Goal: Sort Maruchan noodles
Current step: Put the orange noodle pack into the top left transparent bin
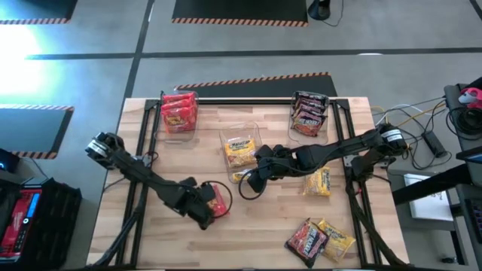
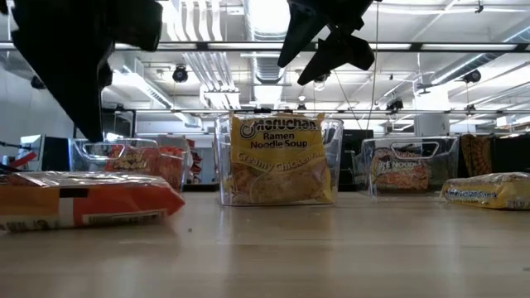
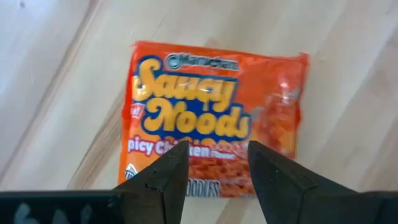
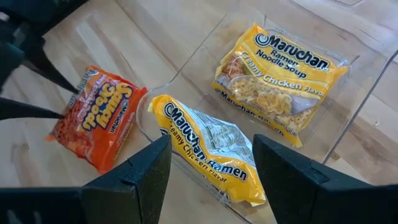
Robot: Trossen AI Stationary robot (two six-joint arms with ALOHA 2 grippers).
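The left hand, partly spread and empty, is poised over the red packet at the bench's 7 o'clock. The right hand, half open and empty, is held above a yellow packet draped over the centre bin's rim; it could be knocked out.

Three clear bins, wooden table
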